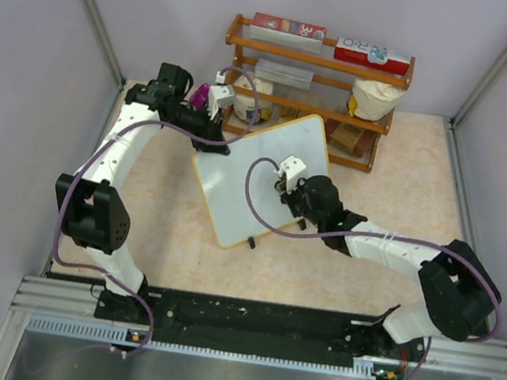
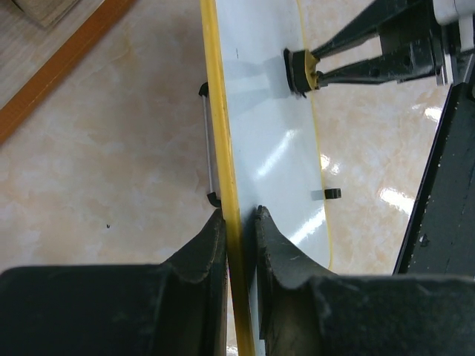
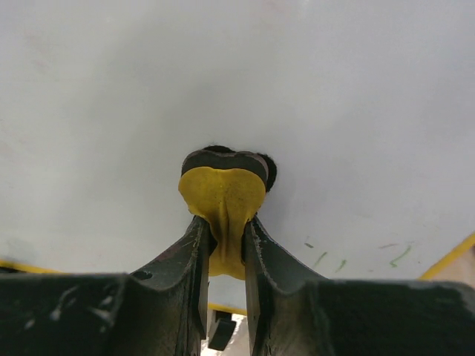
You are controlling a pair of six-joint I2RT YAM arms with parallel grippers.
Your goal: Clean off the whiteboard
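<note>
The whiteboard (image 1: 252, 166), white with a thin yellow frame, lies slanted on the table's middle. My left gripper (image 1: 211, 139) is shut on its upper-left edge; in the left wrist view the fingers (image 2: 215, 237) clamp the yellow frame (image 2: 223, 133). My right gripper (image 3: 225, 222) is shut on a yellow eraser (image 3: 223, 189), whose black felt face presses on the whiteboard (image 3: 223, 74). From above, the right gripper (image 1: 283, 183) sits over the board's right half. Faint green marks (image 3: 326, 257) show near the board's edge, right of the eraser. The eraser (image 2: 300, 72) also shows in the left wrist view.
A wooden rack (image 1: 319, 62) with boxes and bags stands at the back, just behind the board. A purple thing (image 1: 200, 96) lies near the left arm's wrist. Grey walls close in the table on the left and right. The board's black feet (image 1: 252, 243) point toward the arms.
</note>
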